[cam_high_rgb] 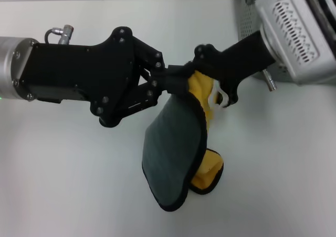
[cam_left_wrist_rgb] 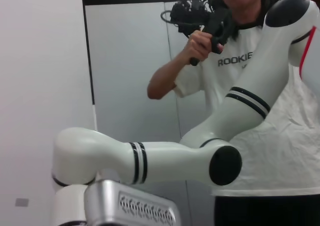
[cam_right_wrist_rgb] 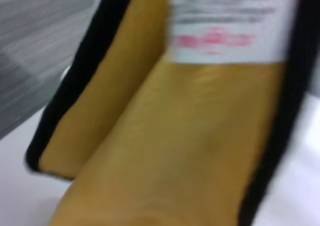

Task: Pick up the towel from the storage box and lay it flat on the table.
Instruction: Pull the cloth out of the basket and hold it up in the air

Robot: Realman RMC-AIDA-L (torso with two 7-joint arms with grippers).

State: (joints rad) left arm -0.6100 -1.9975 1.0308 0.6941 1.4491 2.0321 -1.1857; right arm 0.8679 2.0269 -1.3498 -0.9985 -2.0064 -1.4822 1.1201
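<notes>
White table (cam_high_rgb: 63, 184) fills our head view. From its left edge our left gripper (cam_high_rgb: 170, 79) reaches toward the middle, its black fingers (cam_high_rgb: 176, 82) closed on the towel (cam_high_rgb: 173, 153) at its top edge. Below that grip the towel hangs folded, grey-green side facing us with a black border, yellow side showing behind and at the bottom; we cannot tell whether its lower end touches the table. Just right of the left fingers, our right gripper (cam_high_rgb: 210, 72) comes in from the far right corner and is closing on the same top edge beside the white tag (cam_high_rgb: 218, 98). Its wrist view is filled by yellow cloth (cam_right_wrist_rgb: 180, 151) and that tag (cam_right_wrist_rgb: 227, 26). At the far right corner stands the box (cam_high_rgb: 247, 17), mostly hidden behind the right arm.
</notes>
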